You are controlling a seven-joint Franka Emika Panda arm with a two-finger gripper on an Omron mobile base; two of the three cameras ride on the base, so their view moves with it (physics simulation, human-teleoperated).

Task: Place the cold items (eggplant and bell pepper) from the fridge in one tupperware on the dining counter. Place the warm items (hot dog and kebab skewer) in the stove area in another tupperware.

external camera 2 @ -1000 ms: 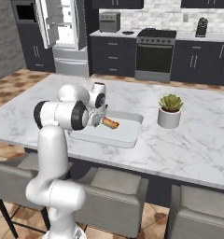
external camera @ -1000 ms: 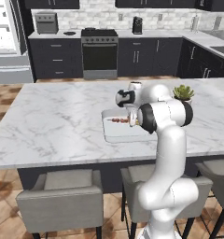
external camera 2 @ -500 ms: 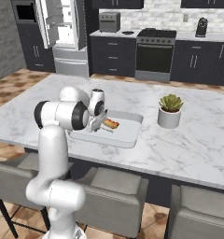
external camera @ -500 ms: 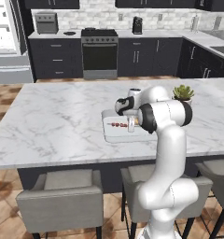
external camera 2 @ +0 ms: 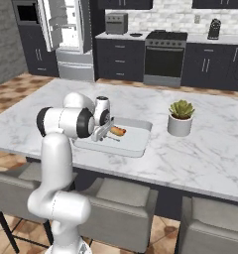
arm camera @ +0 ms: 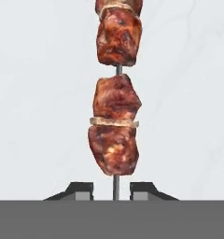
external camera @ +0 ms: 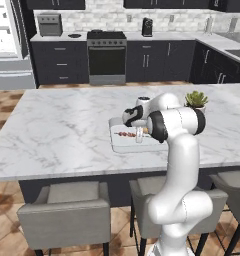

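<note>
A kebab skewer point(arm camera: 115, 107) of brown meat chunks lies in a shallow white tupperware point(external camera: 123, 146) on the marble dining counter. Its thin stick runs between the tips of my gripper point(arm camera: 112, 189). The jaws stand a little apart, with a small gap on each side of the stick, so they are open and not pinching it. In the left base view the gripper point(external camera: 138, 135) reaches down into the tupperware beside the skewer point(external camera: 125, 134). A hot dog point(external camera 2: 117, 131) lies in the same tupperware point(external camera 2: 136, 147), right by the gripper point(external camera 2: 102, 135).
A potted plant point(external camera 2: 180, 118) stands on the counter to the right of the tupperware. Grey stools point(external camera: 67, 210) line the counter's near edge. The fridge point(external camera 2: 66, 30) at the back left stands with its door open, and the stove point(external camera: 107, 55) is behind.
The hand has come down into the tupperware with the skewer. The jaws, shut on the stick before, have parted a little.
</note>
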